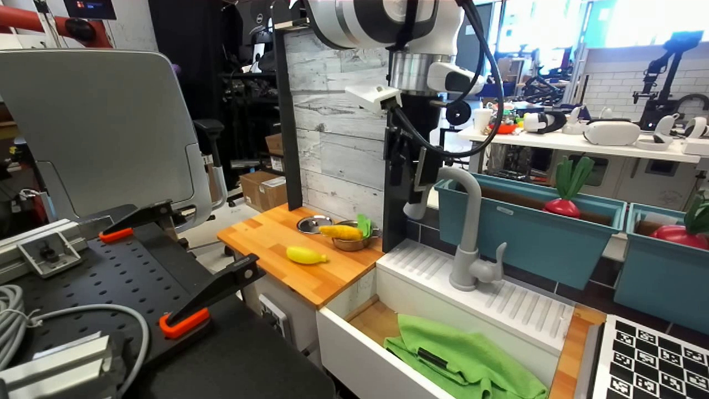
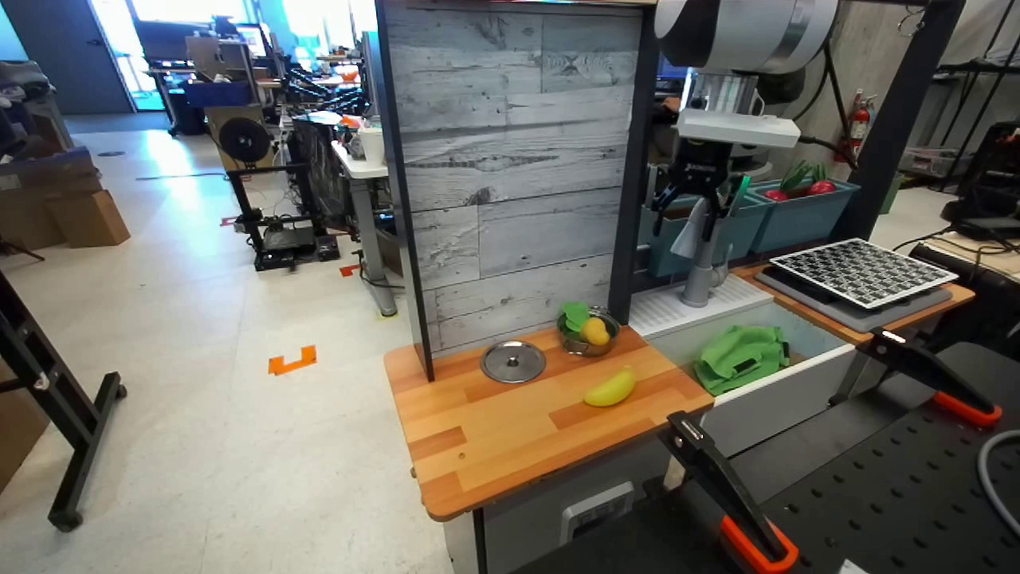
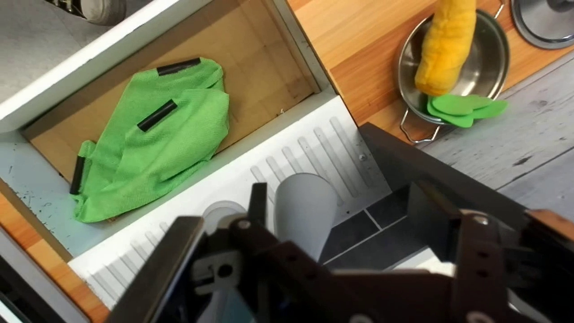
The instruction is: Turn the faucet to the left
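Note:
The faucet is a grey gooseneck tap that stands upright on the white ridged sink ledge, in both exterior views [image 1: 472,221] [image 2: 699,275]. A small lever [image 1: 491,269] sticks out from its base. In the wrist view its spout [image 3: 305,208] shows as a wide grey tube. My gripper [image 3: 344,208] is open, pointing down, with the spout between its fingers, close to the left finger in that view. Whether they touch cannot be told. The gripper shows at the spout in both exterior views [image 1: 420,185] [image 2: 684,225]. In the wrist view, the gripper partly hides the faucet.
A green cloth [image 1: 460,354] lies in the sink. Blue planters [image 1: 543,221] stand behind the faucet. A dark post and whitewashed panel [image 1: 343,122] rise beside it. The wooden counter holds a pot [image 2: 588,351], a lid [image 2: 513,362] and a yellow banana [image 2: 611,388].

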Tool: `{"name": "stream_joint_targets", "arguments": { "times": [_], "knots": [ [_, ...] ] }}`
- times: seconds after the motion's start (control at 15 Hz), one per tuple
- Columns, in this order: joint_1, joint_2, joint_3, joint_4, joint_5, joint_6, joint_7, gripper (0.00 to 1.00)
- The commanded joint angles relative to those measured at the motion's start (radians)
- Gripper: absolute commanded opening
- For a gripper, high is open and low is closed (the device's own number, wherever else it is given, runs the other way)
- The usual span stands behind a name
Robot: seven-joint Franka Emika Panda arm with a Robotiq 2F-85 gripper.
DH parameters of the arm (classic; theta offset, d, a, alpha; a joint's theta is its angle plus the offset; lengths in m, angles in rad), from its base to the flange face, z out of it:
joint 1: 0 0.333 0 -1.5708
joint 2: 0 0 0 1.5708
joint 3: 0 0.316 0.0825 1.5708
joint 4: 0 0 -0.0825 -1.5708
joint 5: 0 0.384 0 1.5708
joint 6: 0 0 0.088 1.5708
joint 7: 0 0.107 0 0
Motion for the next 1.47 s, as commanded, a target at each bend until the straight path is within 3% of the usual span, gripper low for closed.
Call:
{"name": "stream_joint_targets", "arguments": {
  "times": [0.0,0.47,1.27,1.33,1.4],
  "knots": [
    [0.010,-0.002,0.034,0.053,0.053,-0.045,-0.007,0.99],
    [-0.003,-0.065,0.019,-0.051,0.036,-0.006,-0.057,1.00],
    [-0.008,-0.467,0.008,-0.570,0.009,0.244,-0.239,1.00],
    [-0.008,-0.491,0.013,-0.594,0.017,0.244,-0.249,1.00],
    [0.000,-0.404,-0.002,-0.494,0.004,0.201,-0.217,1.00]
  ]
}}
